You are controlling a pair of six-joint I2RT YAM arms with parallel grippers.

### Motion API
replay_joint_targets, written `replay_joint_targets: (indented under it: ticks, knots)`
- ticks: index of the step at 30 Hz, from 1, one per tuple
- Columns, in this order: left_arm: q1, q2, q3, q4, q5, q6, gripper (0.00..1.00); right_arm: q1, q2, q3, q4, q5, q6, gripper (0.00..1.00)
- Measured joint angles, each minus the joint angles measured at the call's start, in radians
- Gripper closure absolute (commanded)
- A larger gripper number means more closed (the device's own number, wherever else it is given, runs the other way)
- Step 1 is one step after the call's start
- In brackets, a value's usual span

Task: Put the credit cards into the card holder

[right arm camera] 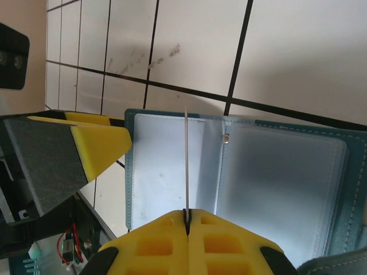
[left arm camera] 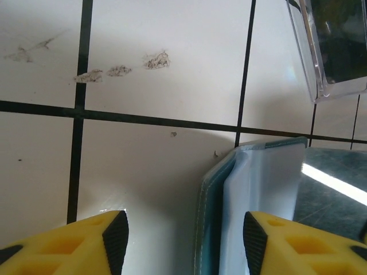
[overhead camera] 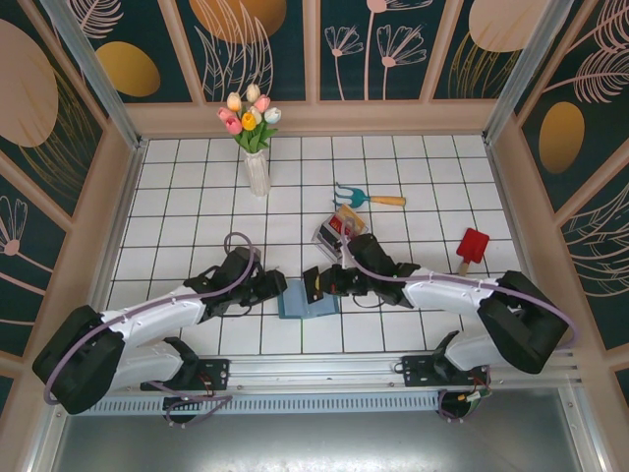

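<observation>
Closest to the right wrist lens, the yellow fingers of the right gripper (right arm camera: 186,216) are clenched on a thin card (right arm camera: 186,160). The card shows edge-on, but the top view shows its black face.

The surface is a table (overhead camera: 197,197) of white tiles with black grout lines, scuffed in spots. Wood-framed walls (overhead camera: 393,49) of dark teal panels, painted with pale flowers and gold discs, fence it on three sides. A white vase of tulips (overhead camera: 256,162) stands toward the back. A small blue rake with an orange handle (overhead camera: 369,198), a red scoop (overhead camera: 474,246) and a clear tray (overhead camera: 337,228) with red and yellow contents lie further right.

The card holder (overhead camera: 300,307) lies opened flat at the near middle of the table, between the two grippers. Its grey-blue inside faces up, and its long axis runs left to right in the top view. In the right wrist view its fold, marked by a small snap stud (right arm camera: 226,138), runs away from the fingers.

The card's long axis runs straight out from the right fingertips, parallel to that fold, over the holder's left leaf. Its far end is level with the holder's far edge. Whether it touches the leaf cannot be told.

The left gripper (left arm camera: 183,240) is spread wide and grasps nothing. The holder's left edge lies between its fingers, close to the right-hand one in the left wrist view.
</observation>
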Motion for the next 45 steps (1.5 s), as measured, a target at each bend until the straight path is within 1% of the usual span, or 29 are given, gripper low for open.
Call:
replay_joint_targets:
  ticks: [5, 9, 13, 16, 22, 28, 32, 39, 45]
  knots:
    - [-0.004, 0.02, -0.003, 0.012, 0.023, 0.007, 0.68, 0.012, 0.05, -0.009, 0.055, 0.0, 0.023, 0.94]
    - [-0.004, 0.044, -0.019, 0.042, 0.038, 0.008, 0.79, 0.021, 0.084, -0.023, 0.089, 0.0, 0.033, 0.95]
    - [-0.004, 0.086, -0.039, 0.092, 0.045, -0.003, 0.87, 0.024, 0.095, -0.044, 0.106, 0.003, 0.045, 0.94]
    - [-0.005, 0.123, -0.041, 0.145, 0.045, -0.019, 0.9, 0.024, 0.102, -0.045, 0.114, 0.004, 0.045, 0.94]
    - [-0.021, 0.184, -0.041, 0.242, 0.045, -0.061, 0.94, 0.023, 0.117, -0.059, 0.143, 0.005, 0.057, 0.95]
    - [-0.027, 0.166, -0.085, 0.303, 0.034, -0.114, 0.95, 0.021, 0.122, -0.099, 0.209, 0.013, 0.126, 0.95]
    - [-0.034, 0.128, -0.11, 0.308, 0.018, -0.134, 0.95, 0.028, 0.102, -0.111, 0.214, 0.04, 0.175, 0.95]
    - [-0.034, 0.106, -0.132, 0.309, 0.0, -0.146, 0.95, 0.039, -0.032, -0.158, 0.155, 0.116, 0.228, 0.93]
    - [-0.034, 0.099, -0.14, 0.314, -0.001, -0.146, 0.95, 0.04, 0.017, -0.17, 0.205, 0.095, 0.24, 0.94]
